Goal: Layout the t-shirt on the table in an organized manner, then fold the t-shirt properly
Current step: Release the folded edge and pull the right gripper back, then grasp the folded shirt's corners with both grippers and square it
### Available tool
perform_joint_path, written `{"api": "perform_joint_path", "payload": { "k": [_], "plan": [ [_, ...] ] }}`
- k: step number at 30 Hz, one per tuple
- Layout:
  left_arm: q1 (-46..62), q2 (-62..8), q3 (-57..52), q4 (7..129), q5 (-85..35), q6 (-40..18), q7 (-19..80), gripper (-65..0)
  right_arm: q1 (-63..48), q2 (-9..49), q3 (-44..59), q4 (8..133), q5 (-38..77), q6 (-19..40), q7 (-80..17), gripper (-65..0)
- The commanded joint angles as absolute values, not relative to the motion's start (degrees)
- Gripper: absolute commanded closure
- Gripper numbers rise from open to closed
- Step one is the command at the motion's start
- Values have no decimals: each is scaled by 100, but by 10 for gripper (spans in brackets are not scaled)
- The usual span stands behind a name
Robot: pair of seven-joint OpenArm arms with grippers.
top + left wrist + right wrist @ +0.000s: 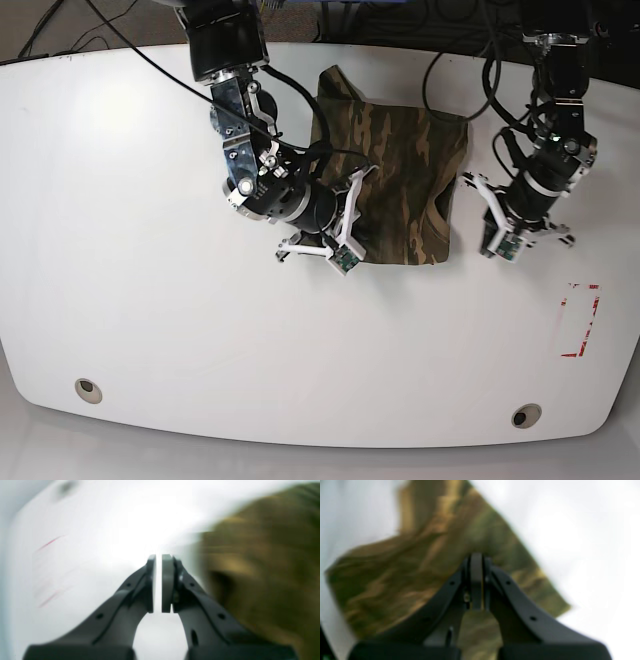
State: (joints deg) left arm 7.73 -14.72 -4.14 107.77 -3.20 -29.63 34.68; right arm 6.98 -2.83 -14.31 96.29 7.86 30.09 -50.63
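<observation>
The camouflage t-shirt (395, 175) lies as a rough rectangle at the back middle of the white table (150, 290). In the right wrist view my right gripper (476, 555) hangs shut well above the t-shirt (395, 575); the blur hides whether any cloth is pinched. In the base view that arm (262, 185) reaches in over the shirt's left lower edge. My left gripper (158, 556) is shut with nothing between its pads, over bare table (100, 530), and the t-shirt (262, 567) is beside it on the right. In the base view its arm (535, 175) stands right of the shirt.
A red-marked rectangle (578, 320) sits near the table's right edge, and red streaks (50, 541) show in the left wrist view. Two grommet holes (87, 388) (526, 415) lie near the front edge. Black cables (440, 60) trail over the back edge behind the shirt.
</observation>
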Motion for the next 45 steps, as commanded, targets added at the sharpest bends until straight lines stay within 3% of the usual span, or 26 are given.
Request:
{"api": "perform_joint_path", "payload": {
  "k": [1,7,16,26,39,45],
  "plan": [
    [971,-1437,-259,11029,-330,-3160,3345,-26,936,-189,-1341,9543,831,3037,-4646,0],
    [1376,-1297,189,11152,-312,-3565,3345,-26,1226,-48,-1305,9130,822,3037,-4382,0],
    [1859,-1297,268,11081,-286,-3635,3345,-26,1262,-40,-1297,8655,778,3037,-3952,0],
    [1974,-1473,268,10062,-277,-3644,3354,-26,804,-40,-1297,7916,48,3037,-2853,0],
    [945,-2114,813,8286,-286,-3644,3327,-26,-303,268,-1165,9262,-13,3037,-2976,0],
    [453,-2149,998,8013,-286,-3644,3327,-26,-725,295,-963,9736,-13,3037,-3073,0]
  ]
}}
